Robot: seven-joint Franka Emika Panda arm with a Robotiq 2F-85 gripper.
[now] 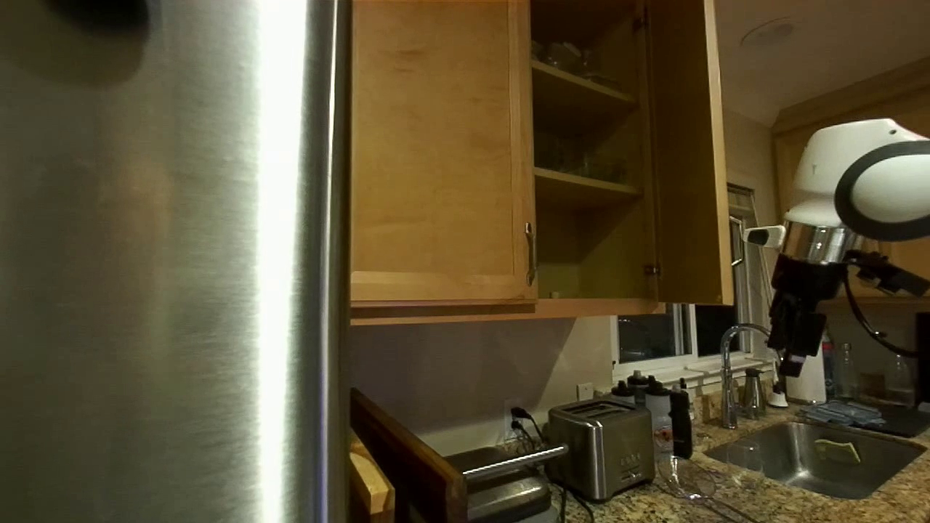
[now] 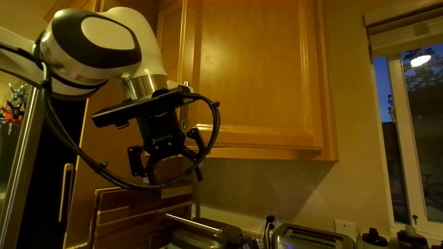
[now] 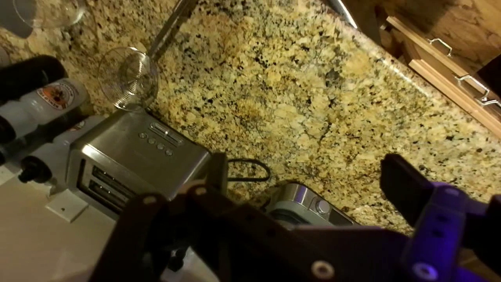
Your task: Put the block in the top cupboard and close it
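The top cupboard has one door shut and its neighbour swung open, exposing wooden shelves. The robot arm angles downward. A steel toaster stands below the cupboard. The gripper has its fingers spread wide. Smallest, a pale piece shows on the cupboard floor; whether it is the block cannot be told.

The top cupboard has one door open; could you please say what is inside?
Inside the top cupboard, an exterior view shows two shelves bearing items too dim to identify. The closed door hides the space behind it.
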